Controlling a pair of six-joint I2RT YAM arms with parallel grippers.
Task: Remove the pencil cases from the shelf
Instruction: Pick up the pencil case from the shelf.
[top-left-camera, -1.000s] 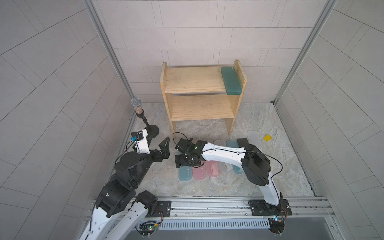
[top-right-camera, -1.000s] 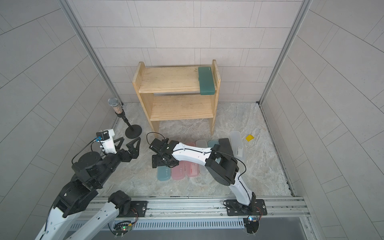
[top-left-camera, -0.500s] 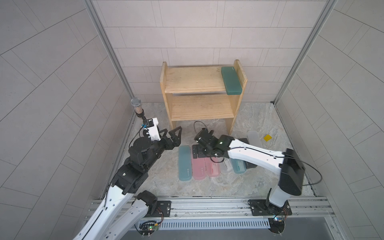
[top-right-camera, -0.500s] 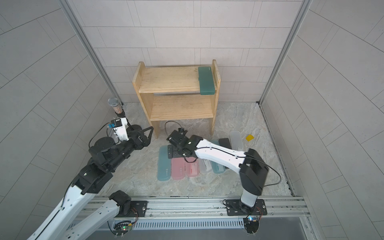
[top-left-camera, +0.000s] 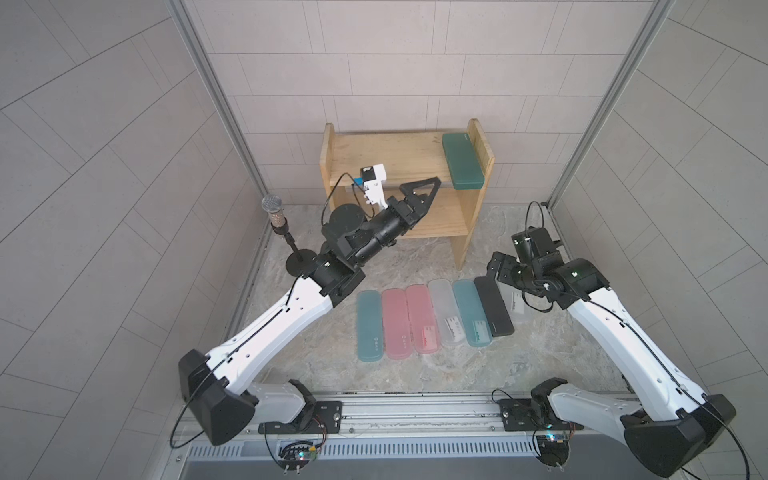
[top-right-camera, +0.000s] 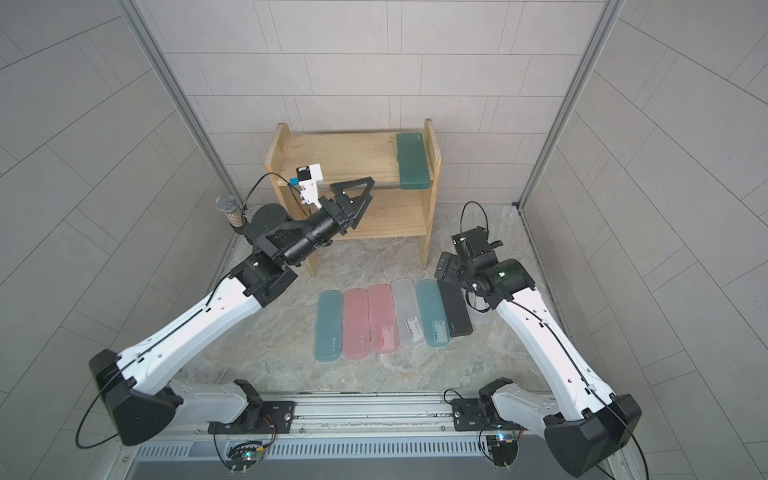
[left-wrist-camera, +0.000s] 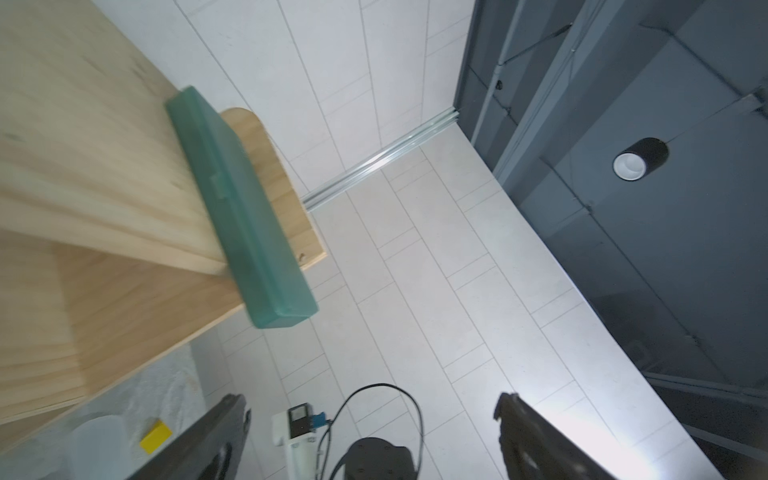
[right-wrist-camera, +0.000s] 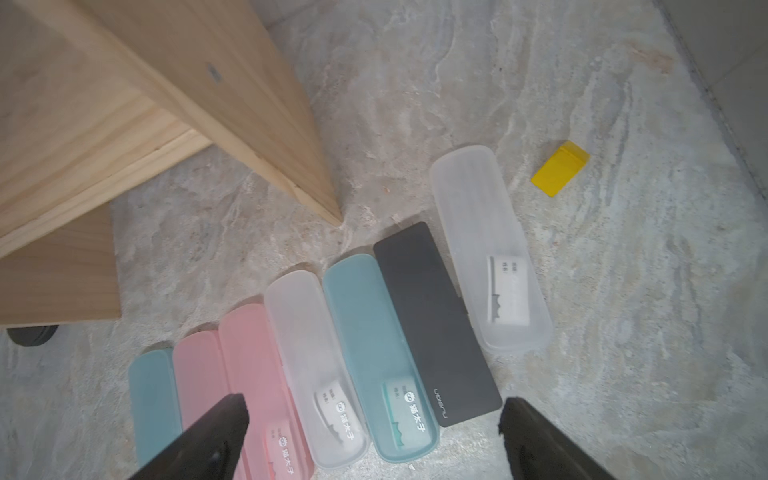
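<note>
Your dark green pencil case (top-left-camera: 462, 160) lies flat at the right end of the shelf's (top-left-camera: 386, 158) top tier, against the side panel, its near end overhanging the front edge. Seven more lie side by side on the counter (top-left-camera: 415, 374) in front of the shelf: light blue case (top-left-camera: 369, 324), pink case (top-left-camera: 394, 322), second pink case (top-left-camera: 422, 318), frosted clear case (top-left-camera: 446, 311), second light blue case (top-left-camera: 471, 311), black case (top-left-camera: 492, 305), and second frosted clear case (right-wrist-camera: 490, 249), set slightly farther back. Your left pincer (left-wrist-camera: 372, 399) is raised before the shelf, jaws wide, holding nothing, short of the green case. Your right pincer (right-wrist-camera: 372, 400), equally wide and empty, hovers over the row's right end. A yellow block (right-wrist-camera: 560, 167) lies on the counter near the second frosted clear case.
</note>
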